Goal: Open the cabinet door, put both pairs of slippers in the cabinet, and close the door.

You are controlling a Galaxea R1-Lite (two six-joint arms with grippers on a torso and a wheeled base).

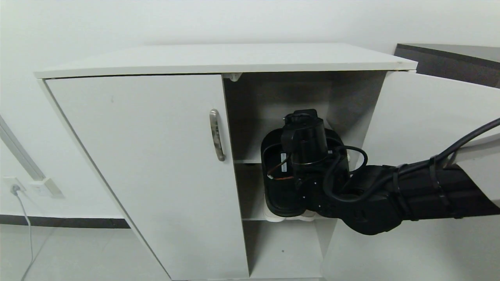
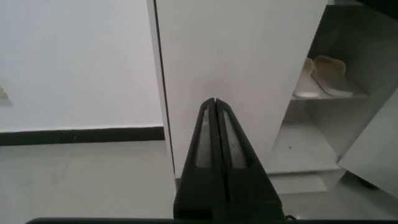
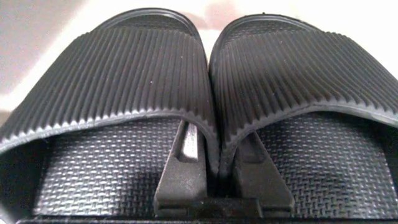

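Observation:
The white cabinet [image 1: 133, 156] has its left door shut and its right door [image 1: 422, 117] swung open. My right arm reaches into the open half. In the right wrist view my right gripper [image 3: 217, 165] is shut on the pair of black slippers [image 3: 205, 81], pinching their two inner edges together. In the head view the black slippers [image 1: 279, 187] hang just over the white slippers [image 1: 273, 216], which lie on the middle shelf; I cannot tell if the pairs touch. My left gripper [image 2: 215, 109] is shut on nothing, low before the shut left door, with the white slippers [image 2: 323, 78] off to its side.
The left door carries a metal handle [image 1: 216, 134] near its inner edge. The cabinet holds an upper shelf [image 1: 246, 160] and a bottom compartment [image 1: 281, 249]. A wall socket with a cable [image 1: 15, 189] is at the far left, and pale floor [image 2: 81, 180] lies before the cabinet.

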